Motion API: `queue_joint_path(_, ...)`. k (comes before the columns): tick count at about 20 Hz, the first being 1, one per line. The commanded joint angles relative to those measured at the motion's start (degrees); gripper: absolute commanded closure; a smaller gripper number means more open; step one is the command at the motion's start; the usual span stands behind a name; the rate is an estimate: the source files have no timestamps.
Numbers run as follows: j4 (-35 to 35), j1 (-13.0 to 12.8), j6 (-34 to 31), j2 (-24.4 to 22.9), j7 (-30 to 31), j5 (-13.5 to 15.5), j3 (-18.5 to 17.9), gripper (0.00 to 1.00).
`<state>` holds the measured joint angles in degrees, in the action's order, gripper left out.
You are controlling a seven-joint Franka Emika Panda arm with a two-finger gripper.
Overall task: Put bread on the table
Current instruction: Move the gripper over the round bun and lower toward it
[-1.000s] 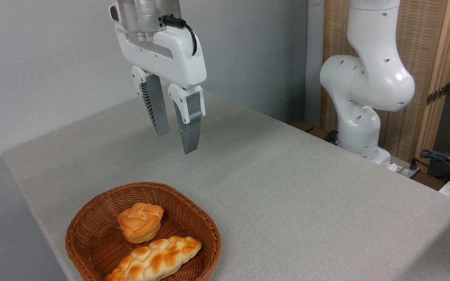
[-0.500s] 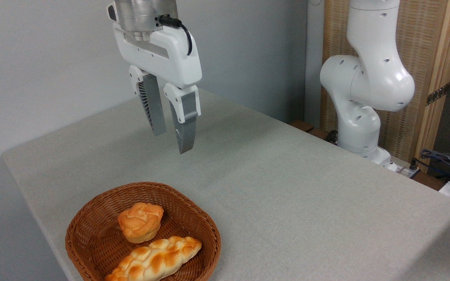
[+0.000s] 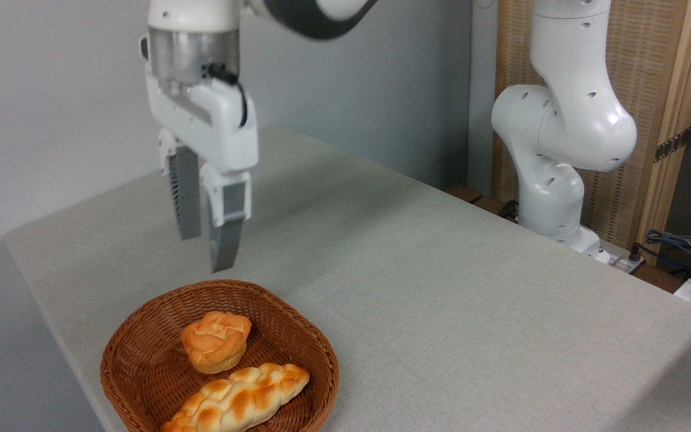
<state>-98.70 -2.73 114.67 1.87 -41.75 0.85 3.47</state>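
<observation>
The jaws hang pointing down with a wide gap between the two grey fingers (image 3: 225,237), holding nothing. The gripper (image 3: 206,252) hovers in the air above the far rim of the basket (image 3: 141,354), clear of it and of everything inside. Its white body and metal wrist rise toward the top edge of the view.

Below and slightly nearer the camera, the bun (image 3: 215,340) sits upright in the middle of the basket, swirled top facing up. Just in front of it lies the loaf (image 3: 239,398), stretched diagonally across the near part of the basket, its right end close to the bun's base; whether they touch is hard to tell.

The basket stands near the front left corner of the tabletop (image 3: 441,288), which is covered in grey-beige cloth. At the far right edge of the tabletop stands the arm's white base (image 3: 552,174), with a slatted wooden screen (image 3: 651,78) behind it.
</observation>
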Motion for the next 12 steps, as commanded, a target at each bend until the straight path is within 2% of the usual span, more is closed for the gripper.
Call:
queue_joint_path(1,-2.8,-0.2,6.4,1.4,0.2,-0.6,1.3,0.0)
queue_joint_path(8,-8.3,-0.2,17.0,5.7,-0.1,-0.7,3.3,0.0)
queue_joint_path(12,-8.4,-0.2,18.1,7.0,-1.0,-0.7,3.3,0.0)
